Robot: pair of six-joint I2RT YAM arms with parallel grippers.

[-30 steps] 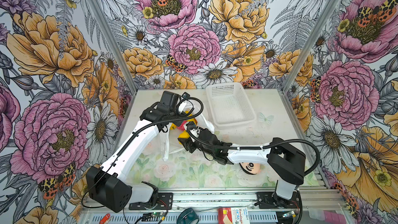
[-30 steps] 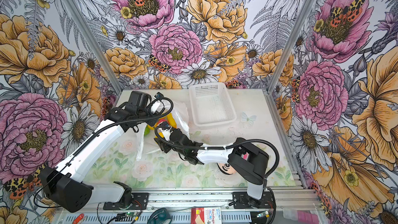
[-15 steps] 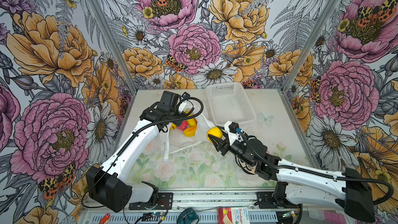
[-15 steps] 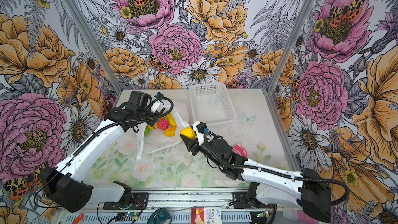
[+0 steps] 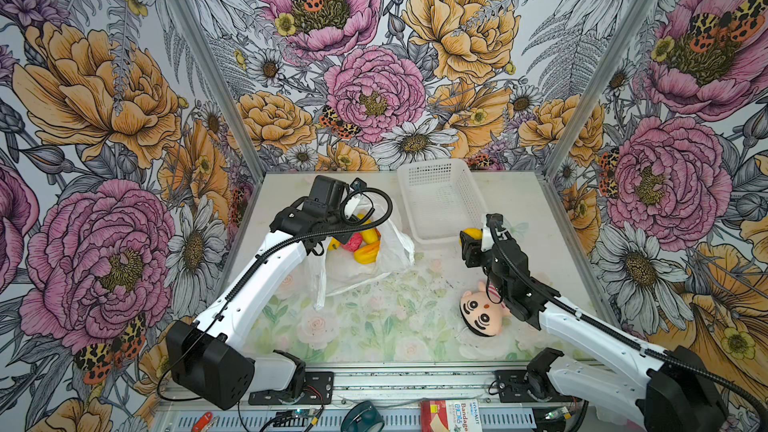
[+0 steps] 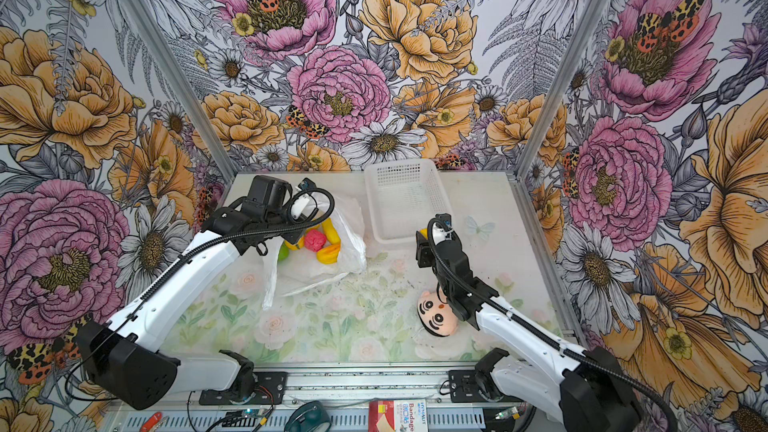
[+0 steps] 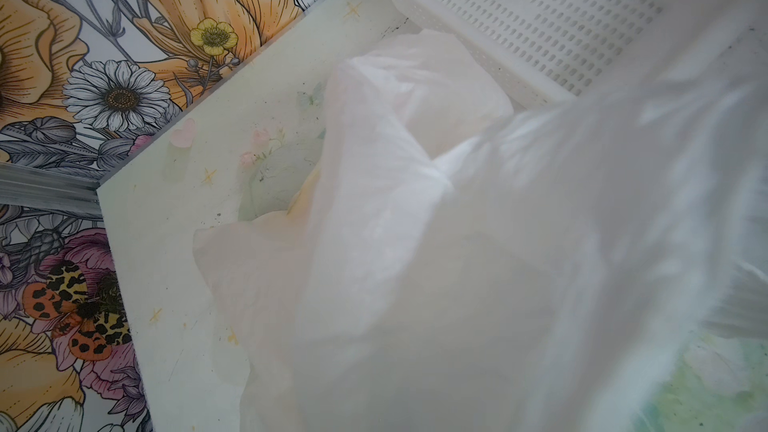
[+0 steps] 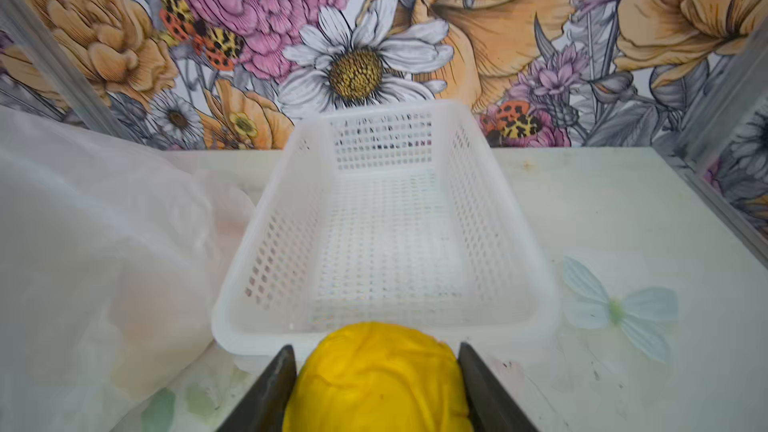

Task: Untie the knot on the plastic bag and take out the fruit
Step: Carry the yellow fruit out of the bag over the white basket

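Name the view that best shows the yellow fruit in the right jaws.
Right wrist: the yellow fruit fills the foreground, a jaw pressed on each side, the basket just beyond. In both top views it is only a small yellow patch at the arm's tip. Left wrist does not show it.

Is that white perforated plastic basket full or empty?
Empty: the white perforated plastic basket shows only bare mesh floor; the round yellow toy fruit is outside it, clamped in the right end effector.
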